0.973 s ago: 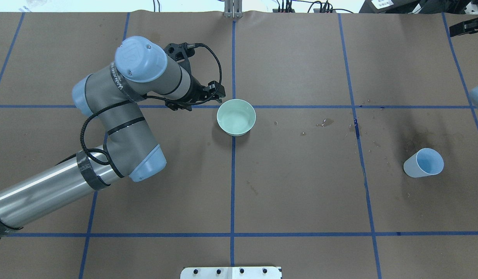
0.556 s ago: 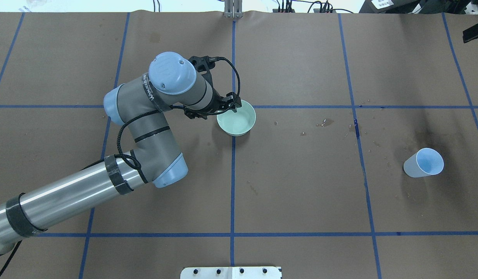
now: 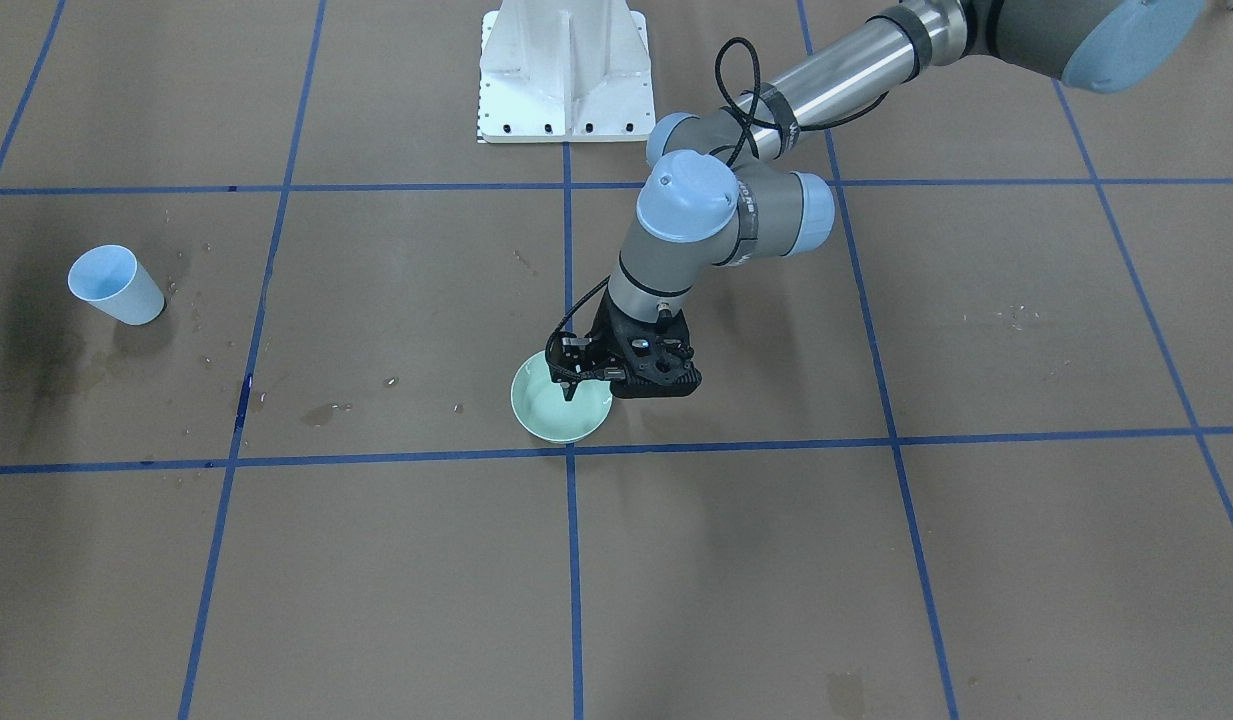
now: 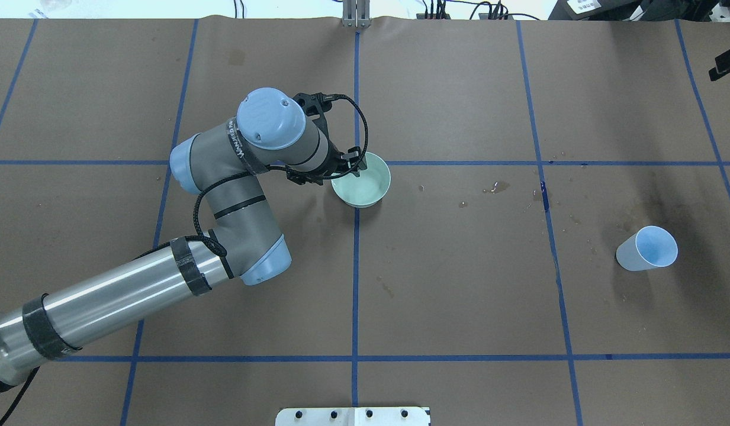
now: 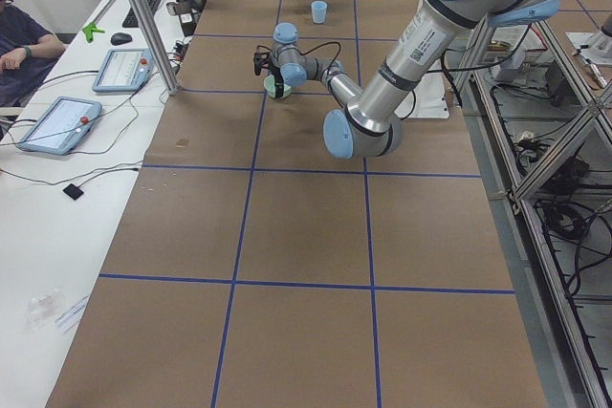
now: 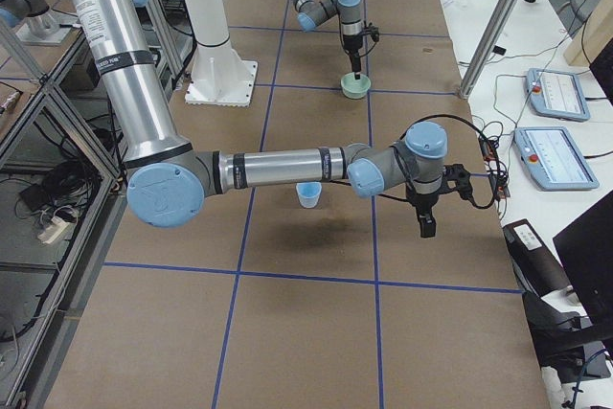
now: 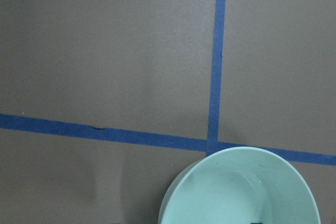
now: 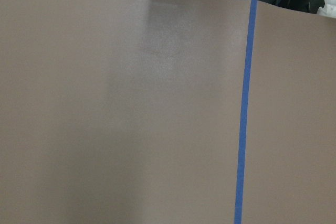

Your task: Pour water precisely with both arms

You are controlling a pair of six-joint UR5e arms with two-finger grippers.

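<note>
A pale green bowl (image 4: 367, 186) stands at the middle of the table; it also shows in the front view (image 3: 556, 418) and the left wrist view (image 7: 236, 192). My left gripper (image 3: 576, 385) (image 4: 354, 165) points down at the bowl's rim on my left side. One fingertip hangs inside the bowl, and the jaws look open. A light blue cup (image 4: 648, 248) (image 3: 116, 285) stands upright far to my right. My right gripper (image 6: 424, 222) hangs above bare paper beyond the cup; I cannot tell whether it is open. Water shows only as spilled drops (image 4: 498, 188).
Brown paper with blue tape lines (image 4: 356, 284) covers the table. My right arm's shadow (image 4: 643, 213) lies by the cup. The white pedestal (image 3: 566, 70) stands at my side. Tablets (image 6: 556, 93) and an operator (image 5: 19, 40) are along the far side.
My left arm has swung right and its gripper has gone from beside the bowl to over its rim. My right gripper has slid further out at the overhead view's right edge.
</note>
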